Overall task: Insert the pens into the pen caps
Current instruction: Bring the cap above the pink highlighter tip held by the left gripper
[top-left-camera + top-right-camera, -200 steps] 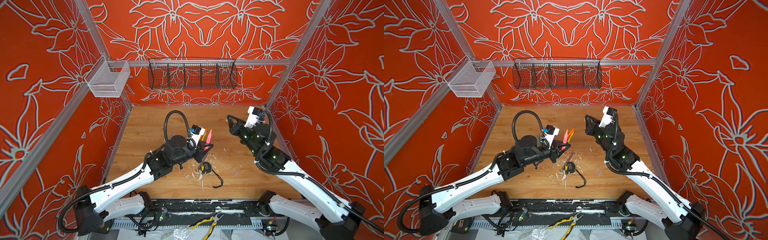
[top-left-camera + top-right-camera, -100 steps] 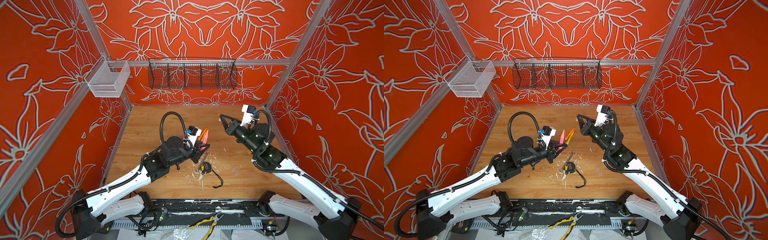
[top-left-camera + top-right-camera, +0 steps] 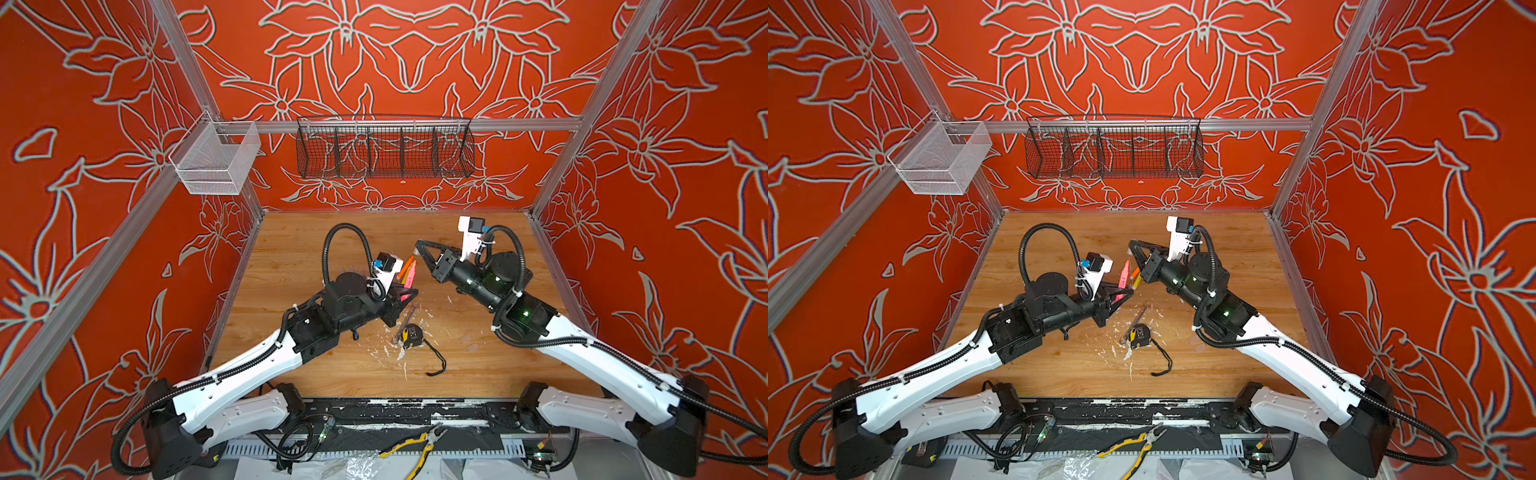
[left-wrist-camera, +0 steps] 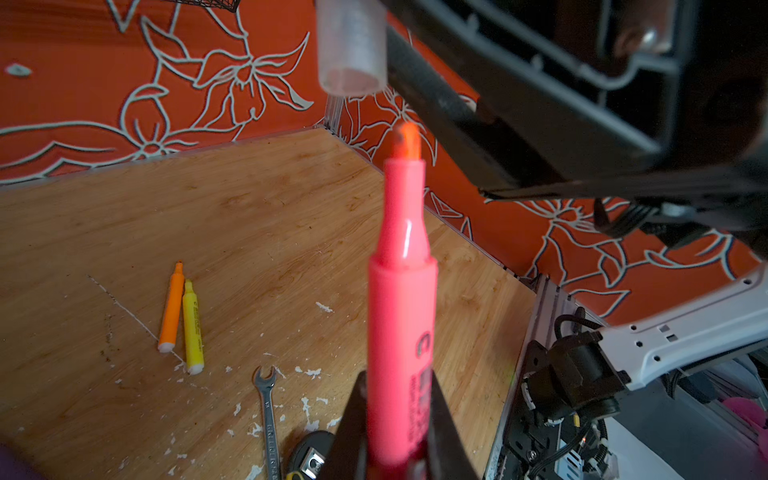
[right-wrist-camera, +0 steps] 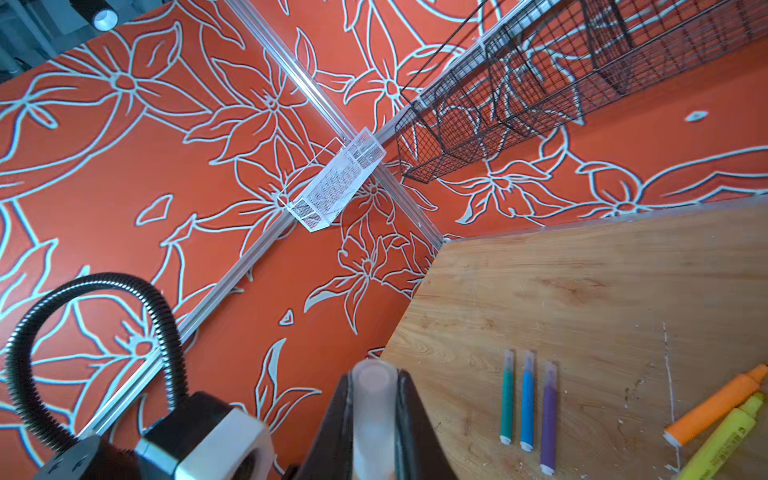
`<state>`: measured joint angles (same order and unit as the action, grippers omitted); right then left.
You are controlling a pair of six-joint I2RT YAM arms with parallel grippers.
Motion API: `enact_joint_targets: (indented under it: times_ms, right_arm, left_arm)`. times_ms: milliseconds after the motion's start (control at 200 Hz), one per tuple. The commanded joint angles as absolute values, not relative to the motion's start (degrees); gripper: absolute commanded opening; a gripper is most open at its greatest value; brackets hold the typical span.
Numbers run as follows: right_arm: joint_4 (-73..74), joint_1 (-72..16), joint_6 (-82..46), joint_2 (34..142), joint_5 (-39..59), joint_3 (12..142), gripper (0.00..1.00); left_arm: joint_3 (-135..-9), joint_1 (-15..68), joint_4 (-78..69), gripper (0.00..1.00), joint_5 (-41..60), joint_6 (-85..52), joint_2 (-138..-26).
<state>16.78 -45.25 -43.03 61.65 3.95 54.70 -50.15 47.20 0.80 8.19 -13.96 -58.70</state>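
Observation:
My left gripper (image 4: 399, 382) is shut on a pink pen (image 4: 401, 311), which stands with its bare tip pointing up. It shows in both top views (image 3: 410, 275) (image 3: 1123, 274). My right gripper (image 5: 374, 374) is shut on a clear pen cap (image 5: 374, 411). In the left wrist view that cap (image 4: 352, 45) hangs just above and slightly to one side of the pink tip, a small gap apart. Uncapped orange (image 4: 171, 309) and yellow (image 4: 193, 328) pens lie side by side on the wood. Green (image 5: 507, 397), blue (image 5: 527, 401) and purple (image 5: 549, 417) pens lie in a row with clear caps on.
A grey wrench (image 3: 405, 322) and a black-and-yellow tape measure (image 3: 411, 334) with its cord lie among white flecks near the table's middle. A black wire basket (image 3: 384, 149) hangs on the back wall and a white mesh bin (image 3: 216, 160) on the left wall. Pliers (image 3: 415, 446) lie off the front edge.
My right gripper has swung left with the cap until it is over the pink pen's tip. The left gripper has shifted slightly left and back with the pen.

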Motion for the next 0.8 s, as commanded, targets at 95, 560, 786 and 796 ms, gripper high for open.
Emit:
enact_joint_targets:
  times_ms: [95,560,786,796]
  right_arm:
    - [19.50,-46.14,-41.51,62.27,4.47,56.80,0.00]
    - [19.95,-47.17,-40.84,64.19,5.54,57.66,0.00]
    - [19.95,-47.55,-40.00,64.11,5.45,57.74,0.00]
    - [19.91,-47.55,-39.99,64.15,5.47,57.81,0.00]
  left_arm:
    - [-51.29,45.65,0.64,0.00,8.41,-14.30,-58.19]
    - [-50.63,44.39,0.61,0.00,9.23,-14.73,-57.04]
    - [-50.51,43.60,0.47,0.00,9.81,-15.29,-57.05]
    - [-50.49,43.55,0.51,0.00,9.86,-15.29,-57.04]
